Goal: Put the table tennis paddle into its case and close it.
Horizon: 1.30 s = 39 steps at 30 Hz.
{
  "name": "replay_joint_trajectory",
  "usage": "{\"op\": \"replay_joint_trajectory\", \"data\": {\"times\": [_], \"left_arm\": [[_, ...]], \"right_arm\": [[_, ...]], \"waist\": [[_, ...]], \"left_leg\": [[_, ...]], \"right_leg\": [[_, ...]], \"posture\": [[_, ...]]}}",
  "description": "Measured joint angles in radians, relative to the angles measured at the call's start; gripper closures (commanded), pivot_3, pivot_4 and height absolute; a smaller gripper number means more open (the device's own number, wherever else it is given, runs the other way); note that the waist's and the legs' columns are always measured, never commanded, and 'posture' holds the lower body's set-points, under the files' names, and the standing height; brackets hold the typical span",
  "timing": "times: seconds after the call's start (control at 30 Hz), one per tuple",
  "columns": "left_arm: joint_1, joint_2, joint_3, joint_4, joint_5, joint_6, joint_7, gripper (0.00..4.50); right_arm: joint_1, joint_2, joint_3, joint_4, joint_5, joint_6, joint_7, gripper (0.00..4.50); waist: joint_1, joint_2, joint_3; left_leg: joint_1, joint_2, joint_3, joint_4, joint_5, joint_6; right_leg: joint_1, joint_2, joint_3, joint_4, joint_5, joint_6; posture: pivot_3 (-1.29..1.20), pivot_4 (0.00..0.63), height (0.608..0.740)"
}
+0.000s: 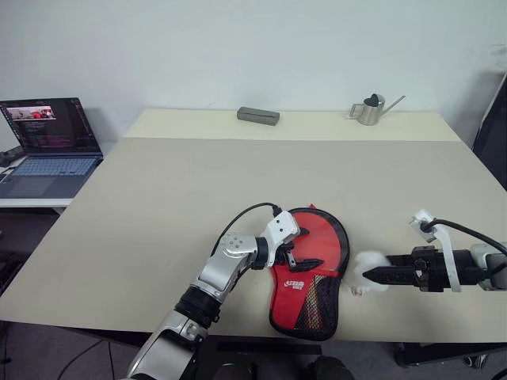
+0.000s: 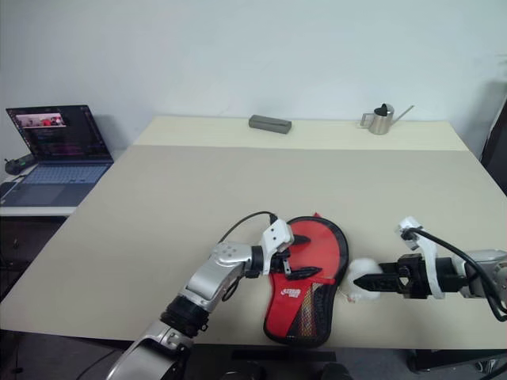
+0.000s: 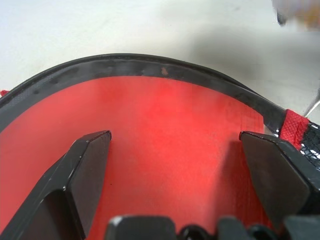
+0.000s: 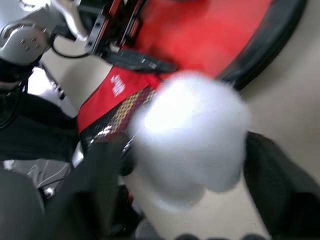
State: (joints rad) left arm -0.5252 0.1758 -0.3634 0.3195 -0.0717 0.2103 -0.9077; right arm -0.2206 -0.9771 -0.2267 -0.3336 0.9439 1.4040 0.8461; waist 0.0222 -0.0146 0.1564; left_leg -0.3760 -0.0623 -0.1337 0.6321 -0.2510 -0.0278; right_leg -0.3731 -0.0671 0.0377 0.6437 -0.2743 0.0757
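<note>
The red case [image 1: 325,241] with black edging, a white logo and a mesh pocket lies flat near the table's front edge. The table tennis paddle is hidden. My left gripper [image 1: 299,255] rests over the case's round part, and its two black fingers [image 3: 90,165] stand wide apart on the red fabric, so it is open. My right gripper [image 1: 371,275] slants down just right of the case and points at it. A white fluffy ball [image 1: 368,267] sits at its tips, beside the case's edge. In the right wrist view the fingers [image 4: 280,190] stand wider than the ball.
An open laptop [image 1: 51,146] stands on a side table at the left. A grey block [image 1: 258,116] and a small metal watering can [image 1: 369,109] sit at the far edge of the beige table [image 1: 174,206].
</note>
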Motion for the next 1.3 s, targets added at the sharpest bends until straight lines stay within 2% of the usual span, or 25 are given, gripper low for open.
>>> {"op": "replay_joint_trajectory", "data": {"times": [0.23, 0.37, 0.5, 0.7, 0.8, 0.9, 0.97, 1.17, 1.27, 1.3], "left_arm": [[0.0, 0.001, 0.004, 0.001, 0.0, 0.0, 0.001, 0.0], [-0.002, -0.003, 0.025, 0.0, -0.008, 0.0, -0.003, 0.0], [0.003, -0.005, 0.055, -0.03, -0.063, 0.034, -0.037, 0.0], [-0.003, 0.003, 0.11, -0.113, -0.159, 0.107, -0.064, 0.0], [-0.007, 0.037, 0.134, -0.167, -0.184, 0.119, -0.068, 0.0], [-0.004, 0.114, 0.156, -0.213, -0.2, 0.13, -0.09, 0.0], [-0.001, 0.167, 0.184, -0.215, -0.203, 0.133, -0.097, 0.0], [0.013, 0.241, 0.241, -0.213, -0.208, 0.133, -0.103, 0.0], [0.017, 0.26, 0.257, -0.212, -0.208, 0.132, -0.097, 0.0], [0.021, 0.261, 0.261, -0.212, -0.208, 0.132, -0.094, 0.0]], "right_arm": [[-0.049, 0.011, 0.013, 0.037, -0.011, -0.028, -0.004, 0.02], [-0.211, 0.126, 0.03, 0.156, -0.086, -0.114, -0.096, 0.02], [-0.304, 0.197, 0.13, 0.239, -0.201, -0.228, -0.13, 0.02], [-0.375, 0.274, 0.274, 0.36, -0.351, -0.409, -0.094, 0.02], [-0.409, 0.324, 0.316, 0.422, -0.414, -0.489, -0.077, 0.02], [-0.426, 0.373, 0.338, 0.486, -0.456, -0.549, -0.058, 0.02], [-0.435, 0.406, 0.349, 0.529, -0.479, -0.577, -0.052, 0.02], [-0.491, 0.485, 0.366, 0.695, -0.546, -0.672, -0.036, 0.02], [-0.518, 0.505, 0.367, 0.779, -0.579, -0.716, -0.023, 0.6], [-0.527, 0.515, 0.367, 0.808, -0.591, -0.73, -0.016, 0.94]], "waist": [[0.0, 0.0, 0.0], [-0.005, 0.001, 0.0], [-0.015, -0.001, 0.002], [-0.023, -0.001, 0.002], [-0.027, -0.001, 0.002], [-0.033, 0.0, 0.002], [-0.039, 0.0, 0.003], [-0.052, 0.0, 0.003], [-0.053, 0.001, 0.003], [-0.053, 0.001, 0.003]], "left_leg": [[0.0, 0.0, 0.0, 0.0, 0.0, 0.0], [0.001, 0.0, 0.0, 0.001, 0.0, 0.0], [-0.005, 0.001, -0.001, 0.001, 0.0, 0.0], [-0.018, 0.0, 0.0, 0.002, 0.002, -0.004], [-0.021, 0.0, 0.001, 0.002, 0.002, -0.004], [-0.02, 0.001, 0.001, 0.002, 0.002, -0.004], [-0.02, 0.001, 0.001, 0.002, 0.002, -0.004], [-0.02, 0.001, 0.001, 0.003, 0.002, -0.004], [-0.02, 0.001, 0.0, 0.003, 0.002, -0.004], [-0.02, 0.001, 0.001, 0.003, 0.002, -0.004]], "right_leg": [[0.0, 0.0, 0.0, 0.0, 0.0, 0.0], [0.0, 0.0, 0.001, 0.001, 0.001, 0.0], [-0.006, 0.001, 0.0, 0.001, 0.003, -0.004], [-0.019, 0.0, 0.001, 0.002, 0.004, -0.006], [-0.023, 0.0, 0.002, 0.002, 0.004, -0.007], [-0.023, 0.001, 0.003, 0.003, 0.005, -0.007], [-0.023, 0.002, 0.003, 0.004, 0.005, -0.008], [-0.023, 0.002, 0.003, 0.004, 0.005, -0.008], [-0.024, 0.002, 0.003, 0.004, 0.005, -0.008], [-0.024, 0.002, 0.003, 0.004, 0.005, -0.008]], "posture": [[0.0, 0.15, 0.74], [0.0, 0.15, 0.74], [0.0, 0.15, 0.74], [0.0, 0.15, 0.74], [0.0, 0.15, 0.74], [0.0, 0.15, 0.74], [0.0, 0.15, 0.74], [0.0, 0.15, 0.74], [0.0, 0.15, 0.74], [0.0, 0.15, 0.74]]}}
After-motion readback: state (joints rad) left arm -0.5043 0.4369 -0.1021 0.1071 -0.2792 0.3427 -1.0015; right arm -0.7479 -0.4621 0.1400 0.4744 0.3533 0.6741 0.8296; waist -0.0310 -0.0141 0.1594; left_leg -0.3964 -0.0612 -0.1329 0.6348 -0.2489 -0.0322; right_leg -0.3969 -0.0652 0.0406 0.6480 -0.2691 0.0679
